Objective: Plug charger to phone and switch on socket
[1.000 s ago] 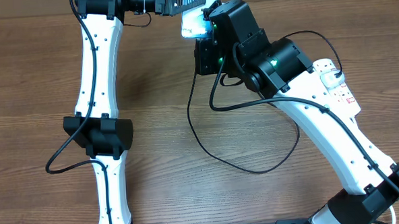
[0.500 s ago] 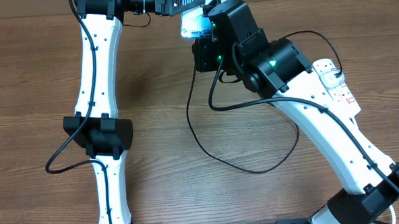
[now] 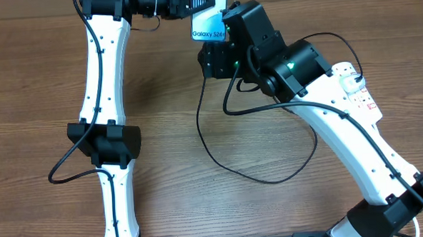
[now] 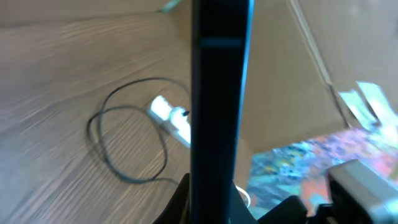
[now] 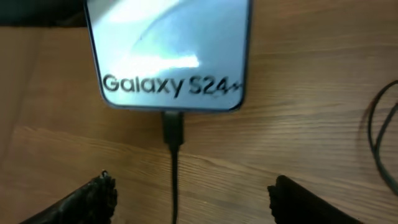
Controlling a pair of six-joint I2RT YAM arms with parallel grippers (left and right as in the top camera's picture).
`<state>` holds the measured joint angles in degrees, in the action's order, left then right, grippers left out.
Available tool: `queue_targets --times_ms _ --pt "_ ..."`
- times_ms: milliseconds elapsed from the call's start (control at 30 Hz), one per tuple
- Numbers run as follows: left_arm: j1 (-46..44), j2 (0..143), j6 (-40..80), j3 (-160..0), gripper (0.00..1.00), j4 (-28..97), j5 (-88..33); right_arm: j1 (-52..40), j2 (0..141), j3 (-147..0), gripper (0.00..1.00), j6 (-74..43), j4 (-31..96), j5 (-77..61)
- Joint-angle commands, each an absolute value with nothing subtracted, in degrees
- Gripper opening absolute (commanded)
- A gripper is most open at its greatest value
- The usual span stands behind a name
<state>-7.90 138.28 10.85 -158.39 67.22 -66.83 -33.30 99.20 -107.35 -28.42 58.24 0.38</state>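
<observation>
Now, your phone is at the 12 o'clock end of the table, long axis 12-to-6, Galaxy edge toward 6 with the charger tip seated in it. Your left gripper reaches from 9, clenched on the phone; your right gripper, at 6, stands released.

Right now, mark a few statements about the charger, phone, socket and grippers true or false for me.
1. The charger connector sits at the phone edge beside the Galaxy text. True.
2. The right gripper clamps the charger connector. False: its jaws stand open, either side of it and clear of it.
3. The left gripper holds the phone. True.
4. The socket lies left of the phone. False: it lies far to the right.
</observation>
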Motion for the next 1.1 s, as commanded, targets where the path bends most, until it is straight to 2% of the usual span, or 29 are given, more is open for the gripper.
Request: queue_targets --times_ms 0,100,200,300,600,800,1067 --pt "-8.78 136.66 8.36 -154.58 0.04 70.06 -62.76 -30.52 99.11 -108.77 0.86 -32.25 58.78 0.82" --pt "-8.82 136.66 7.22 -149.67 0.04 70.94 -62.76 -27.92 99.11 -108.77 0.88 -33.71 59.81 0.30" --pt "-8.82 136.81 3.86 -141.84 0.04 71.24 -62.43 -24.34 99.11 -108.77 0.95 -33.69 61.34 -4.36" --pt "-8.82 136.88 2.22 -136.14 0.04 71.37 -62.33 -22.41 99.11 -108.77 0.98 -33.69 62.11 -7.90" --pt "-8.67 136.97 2.66 -121.16 0.04 61.12 -57.19 -20.60 99.11 -108.75 0.98 -33.67 62.57 -8.25" --pt "-9.23 137.53 10.11 -113.49 0.04 52.71 -49.43 -20.60 99.11 -108.75 0.99 -33.67 62.54 -8.25" --pt "-9.41 137.53 11.86 -108.42 0.04 48.49 -49.54 -20.60 99.13 -108.73 0.99 -33.67 62.72 -8.23"
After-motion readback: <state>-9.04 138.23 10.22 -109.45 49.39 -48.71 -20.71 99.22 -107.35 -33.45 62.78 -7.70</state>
